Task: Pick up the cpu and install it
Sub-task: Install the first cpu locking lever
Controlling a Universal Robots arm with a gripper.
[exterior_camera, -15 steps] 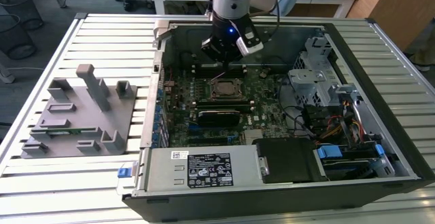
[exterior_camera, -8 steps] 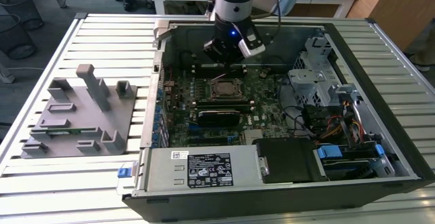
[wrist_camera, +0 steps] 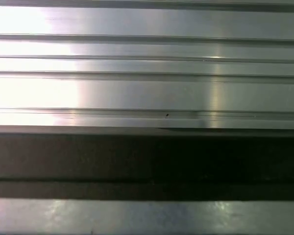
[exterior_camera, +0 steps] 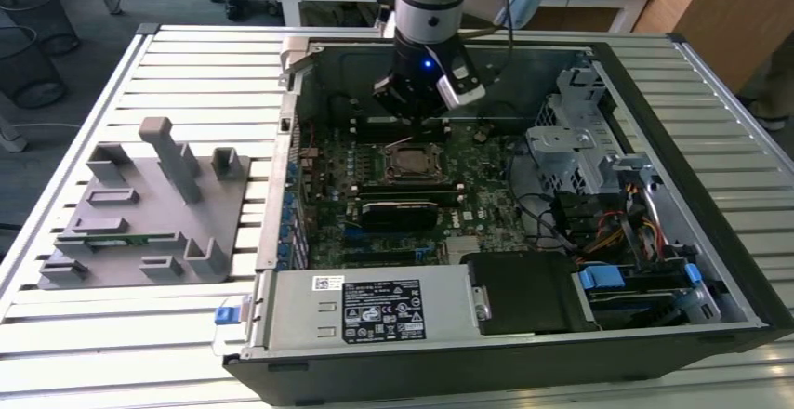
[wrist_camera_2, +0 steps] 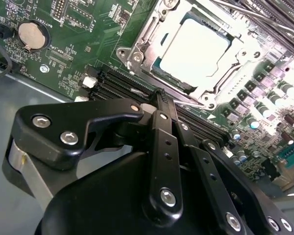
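The cpu [wrist_camera_2: 196, 51] lies flat in the socket [wrist_camera_2: 137, 46] on the motherboard [wrist_camera_2: 83, 34], its pale metal top facing up and its edges parallel to the socket's metal frame; being square, it has no long axis to speak of. In the exterior view the cpu [exterior_camera: 407, 160] sits near the middle of the board, inside the open case [exterior_camera: 694, 242]. The gripper [wrist_camera_2: 160, 93] is empty, its black fingers [wrist_camera_2: 162, 127] brought together with no gap showing at the tips, and it holds nothing. It hangs just above the memory slots [wrist_camera_2: 117, 81] beside the socket, clear of the cpu. In the exterior view the gripper [exterior_camera: 416, 112] stands over the board's far part, between the case's far wall and the socket. A thin lever [exterior_camera: 400, 139] sticks up at an angle at the socket's far edge. The frame rims the cpu on all sides, with capacitors [wrist_camera_2: 250, 105] crowded along one side and the slots along another, so free room lies mostly straight above. On the exterior view's right, a drive cage [exterior_camera: 564, 144] and cables [exterior_camera: 608, 218] fill the case; nearer the camera lies the power supply [exterior_camera: 372, 307]. On the exterior view's left, a grey fixture [exterior_camera: 149, 214] rests on the slatted table [exterior_camera: 186, 56], well apart from the case. The first wrist view shows the table's bright slats [wrist_camera: 147, 73].
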